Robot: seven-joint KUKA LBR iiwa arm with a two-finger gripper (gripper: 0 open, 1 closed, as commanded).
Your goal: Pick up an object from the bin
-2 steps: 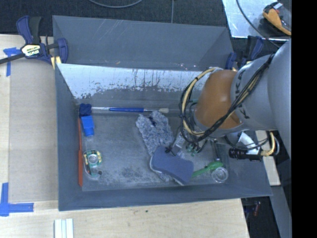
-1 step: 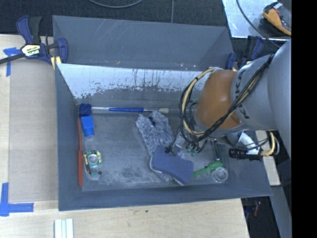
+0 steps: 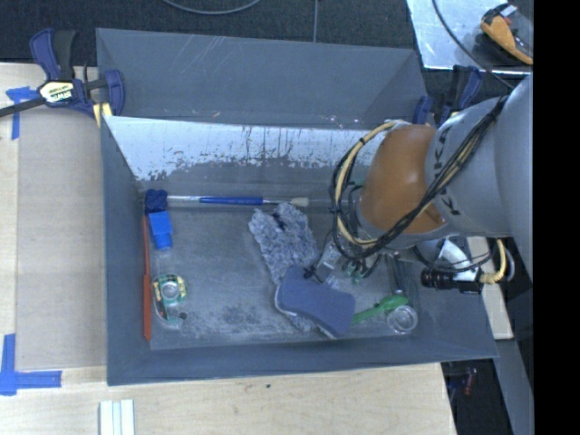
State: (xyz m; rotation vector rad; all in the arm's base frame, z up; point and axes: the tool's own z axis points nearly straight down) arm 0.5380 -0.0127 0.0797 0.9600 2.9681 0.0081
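Note:
My gripper hangs low in the right half of the bin, under the arm's orange cover. It sits just above the upper right corner of a flat slate-blue pad lying near the front wall. A crumpled grey-blue cloth lies immediately to the gripper's left, touching the pad's top edge. To the gripper's lower right rests a green-handled thing with a clear round end.
A long blue-handled brush lies along the back wall. At the left are a blue block, an orange stick along the wall, and a clear bottle with a yellow label. The arm and cables crowd the bin's right side.

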